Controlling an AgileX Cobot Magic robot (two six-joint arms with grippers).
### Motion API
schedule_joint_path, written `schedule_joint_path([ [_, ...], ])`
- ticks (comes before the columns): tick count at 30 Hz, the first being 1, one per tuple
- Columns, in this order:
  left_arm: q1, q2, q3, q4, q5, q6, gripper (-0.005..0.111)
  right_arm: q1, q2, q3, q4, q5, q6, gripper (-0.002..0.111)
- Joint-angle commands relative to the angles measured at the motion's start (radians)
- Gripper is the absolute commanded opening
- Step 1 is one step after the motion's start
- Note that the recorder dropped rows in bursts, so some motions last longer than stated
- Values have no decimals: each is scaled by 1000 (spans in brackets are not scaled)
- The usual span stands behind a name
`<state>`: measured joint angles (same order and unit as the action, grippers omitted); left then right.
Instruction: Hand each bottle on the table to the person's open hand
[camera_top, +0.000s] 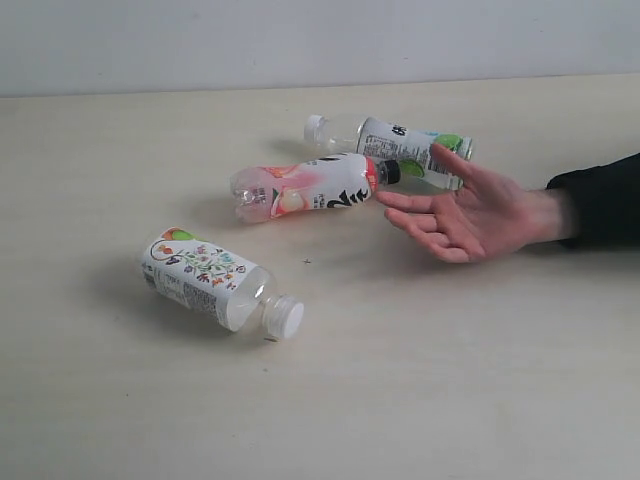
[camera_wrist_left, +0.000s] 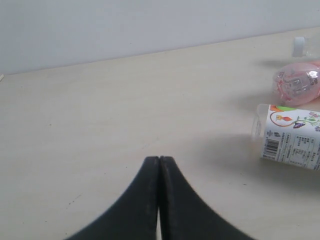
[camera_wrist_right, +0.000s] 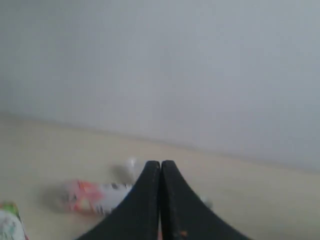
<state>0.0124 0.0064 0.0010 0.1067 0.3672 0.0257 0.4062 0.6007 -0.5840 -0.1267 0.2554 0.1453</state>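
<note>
Three bottles lie on their sides on the pale table (camera_top: 450, 380). The squat floral bottle (camera_top: 215, 280) with a white cap is at the front left. The pink-white bottle (camera_top: 310, 187) with a black cap is in the middle. A white-capped bottle (camera_top: 385, 140) with a green-marked label lies behind it. The person's open hand (camera_top: 465, 212) reaches in from the right, palm up, fingertips close to the black cap. Neither gripper shows in the exterior view. My left gripper (camera_wrist_left: 159, 159) is shut and empty above bare table, left of the floral bottle (camera_wrist_left: 295, 142). My right gripper (camera_wrist_right: 160, 163) is shut and empty.
A pale wall (camera_top: 320, 40) rises behind the table's far edge. The left wrist view also shows the pink bottle's base (camera_wrist_left: 297, 82). The right wrist view is blurred, with the pink-white bottle (camera_wrist_right: 97, 196) lying beyond the fingers.
</note>
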Motion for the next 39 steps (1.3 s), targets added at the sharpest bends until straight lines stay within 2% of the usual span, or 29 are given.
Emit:
schedule_joint_path([
  [1,-2,-6,-1,-3,-3,-3,1,-2,324,-263,-115,409,-14,0],
  [6,-2,-6,-1,-3,-3,-3,1,-2,610,-501,-227,653,-85,0],
  [12,-2,-6,-1,-3,-3,-3,1,-35,936,-804,-178,711,-209,0],
  [17,-2,-6,-1,-3,-3,-3,1,-108,1210,-1090,-22,852,-486,0],
  [20,-2,-6,-1,-3,-3,-3,1,-144,1348,-1229,100,964,-772,0],
  [23,-2,-6,-1,-3,-3,-3,1,-161,1452,-1312,127,963,-931,0],
  [28,-2,-6,-1,-3,-3,-3,1,-161,1528,-1340,121,733,-937,0],
  [32,-2,-6,-1,-3,-3,-3,1,-161,1548,-1340,146,637,-930,2],
  [39,-2,-6,-1,-3,-3,-3,1,-161,1580,-1340,136,467,-991,30],
])
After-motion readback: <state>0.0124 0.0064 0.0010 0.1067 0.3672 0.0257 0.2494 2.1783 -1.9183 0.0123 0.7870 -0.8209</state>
